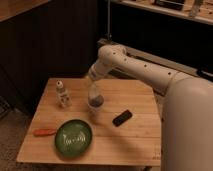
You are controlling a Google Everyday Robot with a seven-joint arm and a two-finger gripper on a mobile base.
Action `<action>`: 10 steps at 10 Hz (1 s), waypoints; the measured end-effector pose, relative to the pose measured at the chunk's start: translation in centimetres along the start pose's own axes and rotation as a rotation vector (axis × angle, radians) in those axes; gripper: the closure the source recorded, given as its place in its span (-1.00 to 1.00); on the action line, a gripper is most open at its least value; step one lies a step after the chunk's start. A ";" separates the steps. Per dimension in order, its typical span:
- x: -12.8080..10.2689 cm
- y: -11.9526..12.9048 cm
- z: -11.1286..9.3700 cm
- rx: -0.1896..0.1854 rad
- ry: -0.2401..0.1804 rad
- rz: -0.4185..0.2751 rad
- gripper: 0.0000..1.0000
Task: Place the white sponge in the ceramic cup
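The ceramic cup (94, 106) is a small pale cup with a dark inside, standing near the middle of the wooden table (135, 142). My gripper (93, 93) hangs from the white arm straight over the cup, well above its rim. The white sponge does not show apart from the gripper; I cannot tell whether it is held or hidden in the cup.
A small white bottle (61, 94) stands at the left back. A green plate (73, 138) lies at the front left, with an orange-red tool (44, 132) beside it. A black rectangular block (122, 118) lies right of the cup. Dark cabinets stand behind the table.
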 end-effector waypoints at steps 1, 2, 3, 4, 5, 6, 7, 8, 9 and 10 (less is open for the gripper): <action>0.0 0.0 0.1 0.002 -0.001 0.000 0.73; -0.1 0.0 0.0 0.003 -0.002 0.000 0.73; -0.3 -0.1 0.1 0.005 -0.004 0.001 0.73; -0.3 -0.2 0.2 0.010 -0.007 0.000 0.73; -0.3 -0.3 0.2 0.015 -0.010 -0.002 0.73; -0.4 -0.4 0.3 0.020 -0.013 -0.003 0.73; -0.4 -0.4 0.2 0.021 -0.014 -0.004 0.73; -0.5 -0.4 0.3 0.022 -0.016 -0.003 0.73; -0.6 -0.5 0.4 0.026 -0.019 -0.004 0.73; -0.7 -0.6 0.4 0.030 -0.021 -0.005 0.73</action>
